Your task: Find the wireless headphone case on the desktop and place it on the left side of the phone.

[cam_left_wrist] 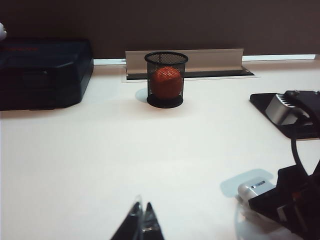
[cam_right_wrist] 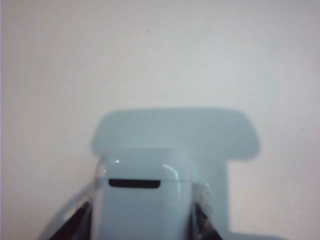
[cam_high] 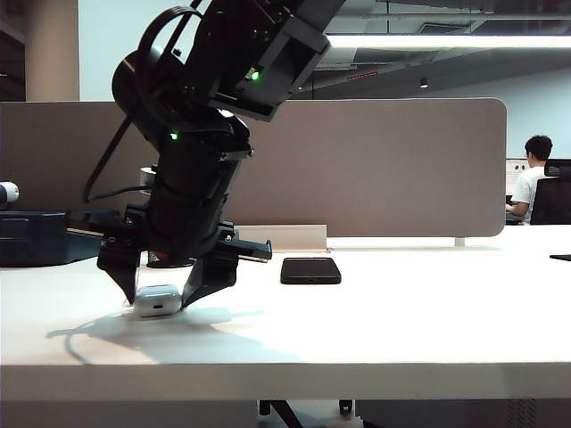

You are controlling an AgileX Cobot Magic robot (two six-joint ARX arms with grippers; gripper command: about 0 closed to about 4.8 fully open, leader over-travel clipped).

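Straddling the wireless headphone case (cam_high: 158, 300) on the worktop (cam_high: 375, 330), right gripper (cam_high: 166, 290) with a finger down each side, left of the phone (cam_high: 310, 270) in the exterior view. Half-closed around the case by the look of the right wrist view (cam_right_wrist: 142, 200); actual contact impossible to confirm there, fingers cut off at the frame edge. Seen from the left wrist: orange ball (cam_left_wrist: 166, 82) in black mesh cup (cam_left_wrist: 166, 79), dark blue box (cam_left_wrist: 44, 74). Left gripper (cam_left_wrist: 142, 222) raised over bare worktop, tips together, holding nothing.
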